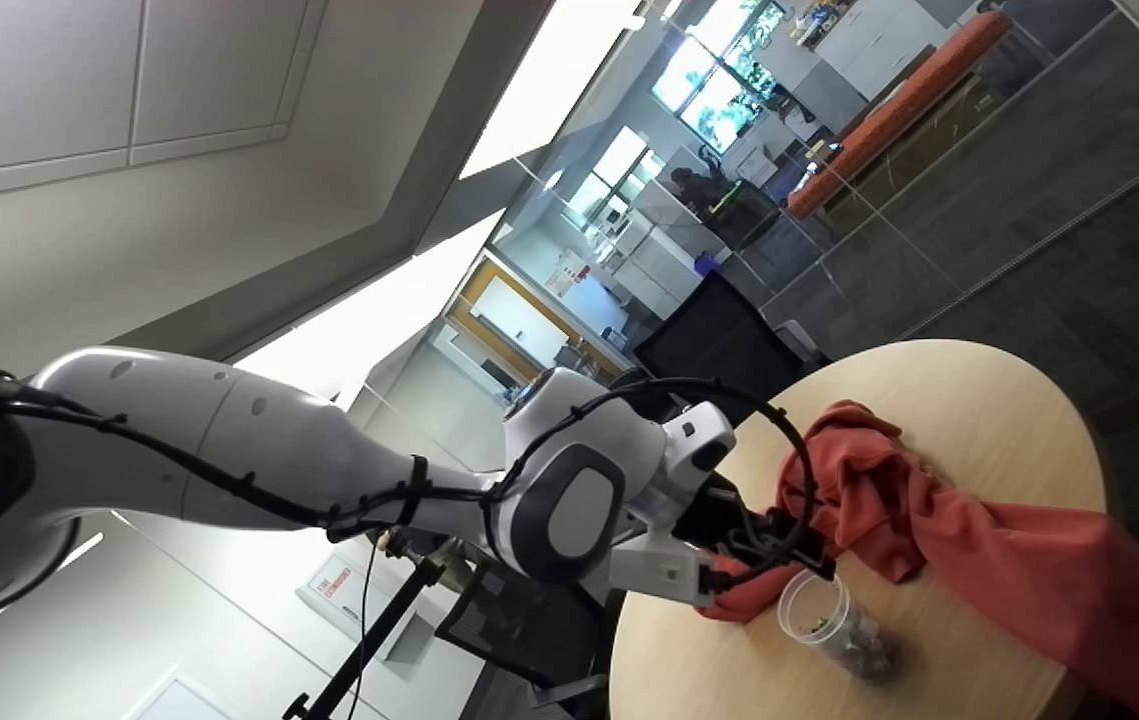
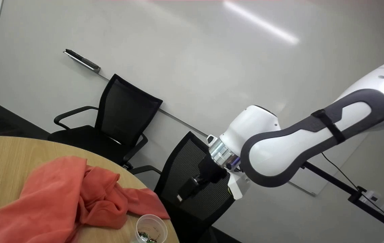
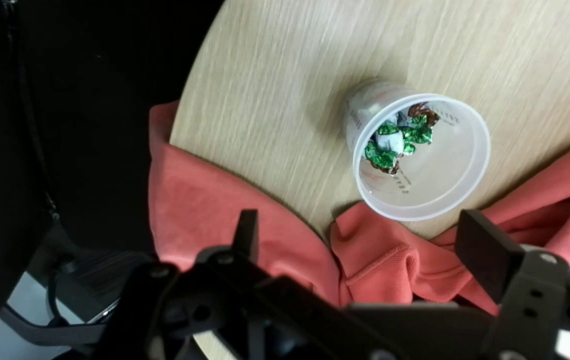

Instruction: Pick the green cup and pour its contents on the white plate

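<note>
A clear, whitish plastic cup (image 3: pixel 445 170) stands upright on the round wooden table. It holds candies (image 3: pixel 390 143) in green, white and brown wrappers. The cup also shows in both exterior views (image 1: pixel 854 640) (image 2: pixel 154 226). No green cup and no white plate shows in these frames. My gripper (image 3: pixel 359 225) is open and empty, its black fingers spread wide. It hangs above the table near the cup, apart from it; in the wrist view the cup lies beyond the fingertips. The gripper also shows in both exterior views (image 1: pixel 809 560) (image 2: pixel 182 195).
A crumpled red sweatshirt (image 3: pixel 385 260) lies on the table close beside the cup; it also shows in both exterior views (image 1: pixel 1009 575) (image 2: pixel 50 202). The table edge (image 3: pixel 184 95) is near the cup. Black chairs (image 2: pixel 124 118) stand around the table.
</note>
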`<state>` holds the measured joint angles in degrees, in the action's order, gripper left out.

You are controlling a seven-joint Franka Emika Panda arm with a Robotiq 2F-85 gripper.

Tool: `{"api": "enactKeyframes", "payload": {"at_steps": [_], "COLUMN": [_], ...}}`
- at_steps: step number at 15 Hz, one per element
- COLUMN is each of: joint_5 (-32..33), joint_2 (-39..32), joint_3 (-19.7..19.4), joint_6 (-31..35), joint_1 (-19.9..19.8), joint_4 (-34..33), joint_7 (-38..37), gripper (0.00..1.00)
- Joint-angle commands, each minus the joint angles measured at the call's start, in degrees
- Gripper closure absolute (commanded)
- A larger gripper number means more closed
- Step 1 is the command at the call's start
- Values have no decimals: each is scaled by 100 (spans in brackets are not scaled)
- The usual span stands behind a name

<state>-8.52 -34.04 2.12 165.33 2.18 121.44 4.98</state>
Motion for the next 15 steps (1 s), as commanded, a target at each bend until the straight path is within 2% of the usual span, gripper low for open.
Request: {"api": "enactKeyframes", "payload": {"at_steps": [1, 7, 12, 13, 14, 15], "joint_5": [83, 142, 111, 100, 98, 104], "joint_2": [-551, -1321, -1788, -1857, -1931, -1990], "joint_3": [72, -36, 25, 47, 54, 44], "joint_6": [-228, -688, -1045, -1078, -1106, -1123], "joint_1": [-83, 8, -35, -50, -44, -22], "joint_4": [-666, -1376, -1875, -1955, -2034, -2105], "joint_7": [-360, -615, -658, -645, -647, -663], "gripper": [0, 0, 0, 9, 28, 34]}}
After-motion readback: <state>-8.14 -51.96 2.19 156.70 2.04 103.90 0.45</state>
